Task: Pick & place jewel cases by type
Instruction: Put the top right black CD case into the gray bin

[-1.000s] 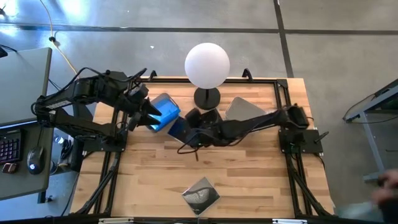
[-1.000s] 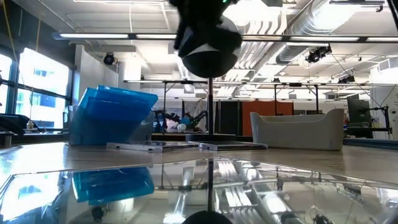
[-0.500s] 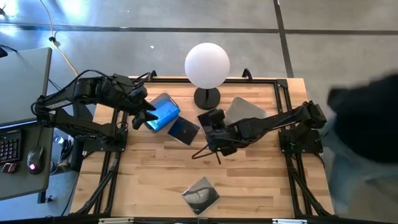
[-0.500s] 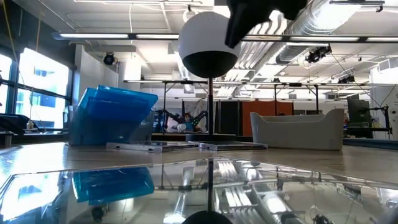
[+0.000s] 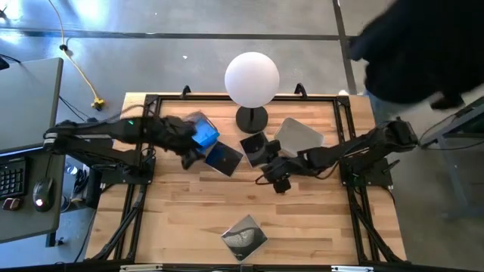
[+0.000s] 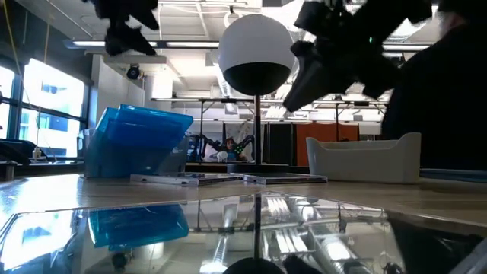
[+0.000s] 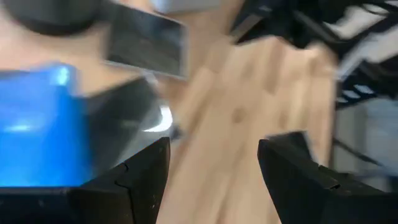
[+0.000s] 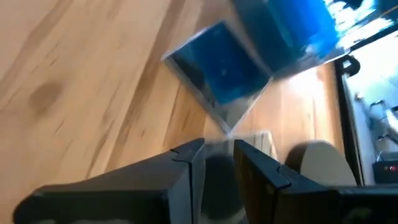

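Overhead: left gripper (image 5: pixel 187 155) fingers spread, empty, beside blue jewel cases (image 5: pixel 203 134); right gripper (image 5: pixel 278 180) fingers nearly closed, empty.

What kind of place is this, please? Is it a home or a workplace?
Most likely a workplace, a robotics lab. The wooden table stands on a bare concrete floor, exposed ceiling ducts run overhead, and a desk with a keyboard stands beside it.

Blue jewel cases (image 5: pixel 203 134) stacked tilted; dark cases (image 5: pixel 254 146) flat beside.
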Robot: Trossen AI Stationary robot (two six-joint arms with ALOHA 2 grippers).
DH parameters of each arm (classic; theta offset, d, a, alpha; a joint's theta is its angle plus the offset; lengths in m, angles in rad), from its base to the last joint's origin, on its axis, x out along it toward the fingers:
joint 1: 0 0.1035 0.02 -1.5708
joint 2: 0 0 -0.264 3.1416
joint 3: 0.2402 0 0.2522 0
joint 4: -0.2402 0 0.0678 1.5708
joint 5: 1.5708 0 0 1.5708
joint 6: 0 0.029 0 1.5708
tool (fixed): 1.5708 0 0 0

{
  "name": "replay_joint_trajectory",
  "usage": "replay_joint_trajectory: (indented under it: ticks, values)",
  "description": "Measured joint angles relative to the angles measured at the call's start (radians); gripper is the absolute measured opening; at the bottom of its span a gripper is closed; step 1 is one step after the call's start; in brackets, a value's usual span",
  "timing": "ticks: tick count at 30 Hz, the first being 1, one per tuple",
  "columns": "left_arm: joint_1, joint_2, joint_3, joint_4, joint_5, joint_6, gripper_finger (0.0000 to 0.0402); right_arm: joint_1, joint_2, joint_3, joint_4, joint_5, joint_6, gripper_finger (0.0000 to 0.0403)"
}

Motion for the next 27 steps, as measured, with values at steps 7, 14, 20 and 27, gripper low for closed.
replay_joint_trajectory:
  ticks: [7, 14, 20, 27]
  values:
    - [-0.035, 0.087, -0.199, 0.448, 0.122, -0.035, 0.0241, -0.100, 0.026, -0.196, 0.403, -0.016, 0.059, 0.0089]
    - [-0.033, 0.191, -0.212, 0.471, 0.028, -0.041, 0.0241, -0.179, 0.124, -0.165, 0.425, -0.171, 0.208, 0.0116]
    - [-0.033, 0.266, -0.209, 0.461, -0.021, -0.023, 0.0241, -0.180, 0.241, -0.101, 0.371, -0.074, 0.236, 0.0132]
    - [-0.033, 0.283, -0.210, 0.464, 0.074, 0.000, 0.0241, -0.185, 0.310, -0.051, 0.320, -0.053, 0.327, 0.0133]
